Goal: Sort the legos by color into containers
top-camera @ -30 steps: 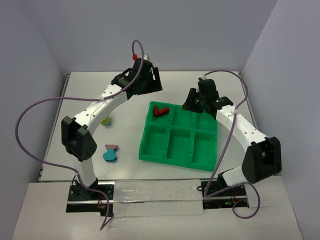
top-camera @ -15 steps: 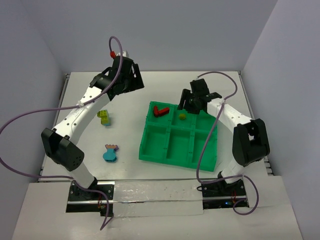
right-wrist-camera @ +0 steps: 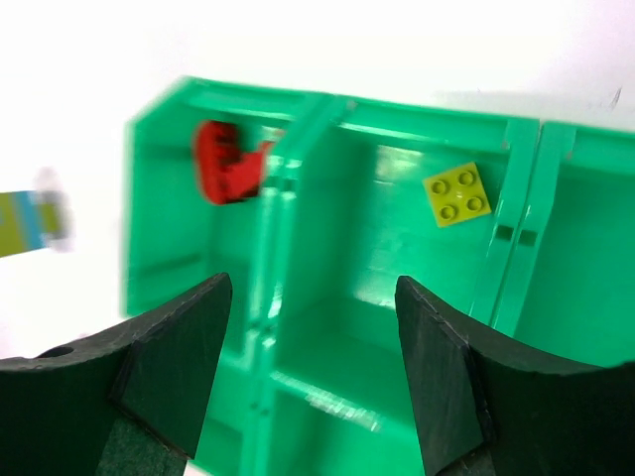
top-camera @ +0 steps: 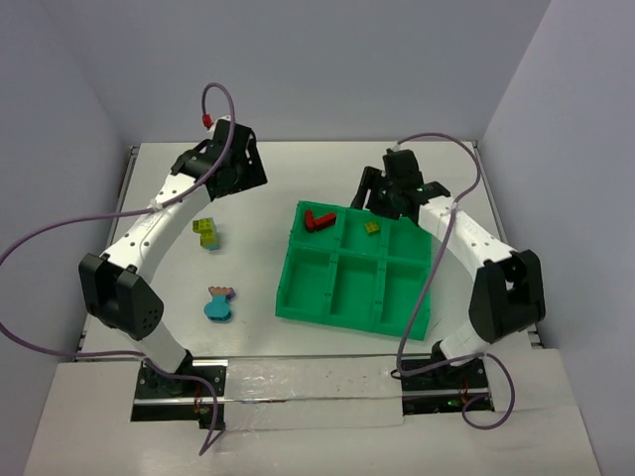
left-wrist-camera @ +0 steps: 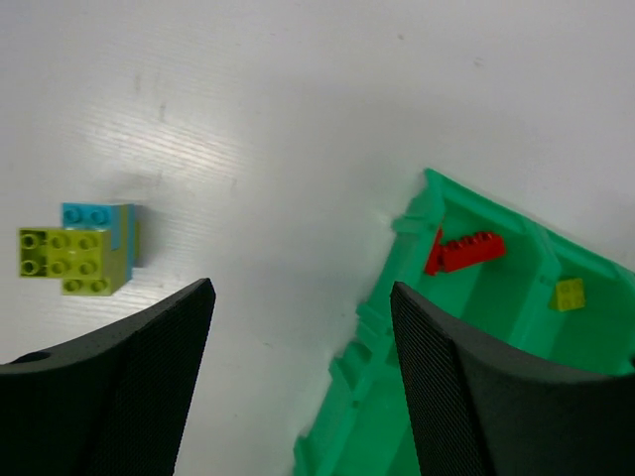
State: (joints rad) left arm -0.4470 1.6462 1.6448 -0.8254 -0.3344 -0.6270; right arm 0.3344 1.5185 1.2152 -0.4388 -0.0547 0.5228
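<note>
A small yellow-green lego lies flat, studs up, in the far middle compartment of the green tray. A red lego piece lies in the far left compartment beside it. On the white table, to the left of the tray and well apart from it, sits a yellow-green and cyan cluster. Nearer the arm bases lies a cyan cluster with a pinkish-orange brick on top. The right gripper hangs above the tray's far row, near the small yellow-green lego, with its jaws apart and holding nothing. The left gripper hovers over the table between the yellow-green and cyan cluster and the tray's far left corner, its jaws likewise spread with nothing between them
</note>
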